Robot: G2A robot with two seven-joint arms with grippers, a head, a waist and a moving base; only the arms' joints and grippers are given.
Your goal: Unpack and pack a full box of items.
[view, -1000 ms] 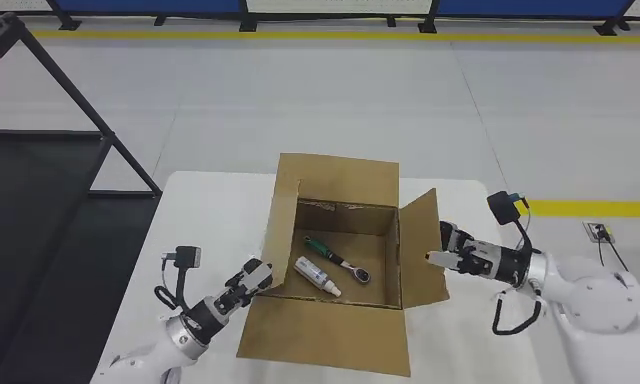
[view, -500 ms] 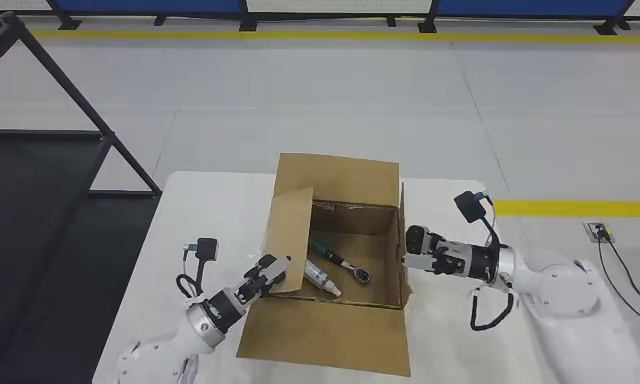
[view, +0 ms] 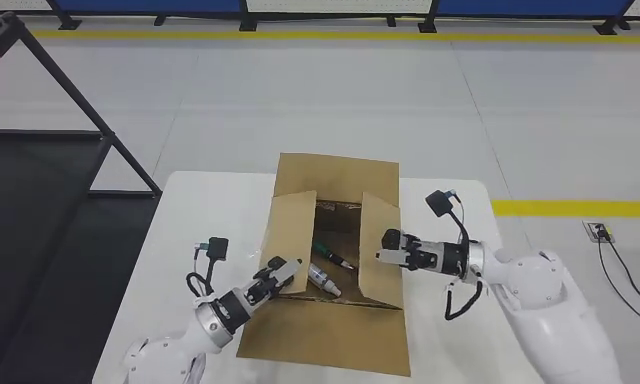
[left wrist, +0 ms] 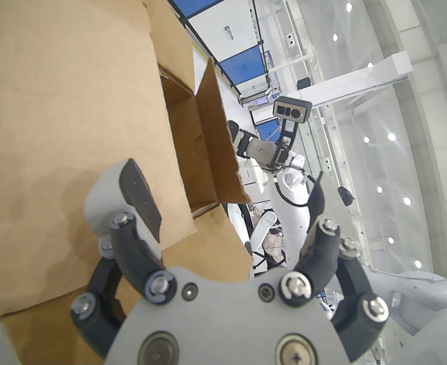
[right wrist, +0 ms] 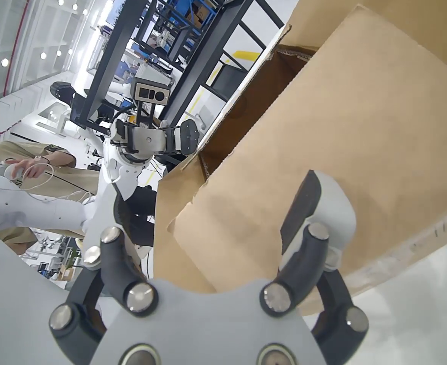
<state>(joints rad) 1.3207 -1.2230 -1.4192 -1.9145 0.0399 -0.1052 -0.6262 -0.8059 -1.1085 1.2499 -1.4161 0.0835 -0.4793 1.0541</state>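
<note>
Over the last second both side flaps of the cardboard box (view: pixel 330 334) have swung from splayed outward to leaning in over the opening, and both arms have closed in with them. The left claw (view: pixel 283 272) is at the left flap (view: pixel 290 229) and the right claw (view: pixel 388 247) at the right flap (view: pixel 378 249). The box stands mid-worktop (view: pixel 200 214). From above, a green-handled ratchet wrench (view: pixel 328 253) and a white bottle (view: pixel 322 278) lie on its floor between the flaps. The wrist views show each claw spread wide and holding nothing, with one pad close to its flap's outer face; whether they touch I cannot tell
</note>
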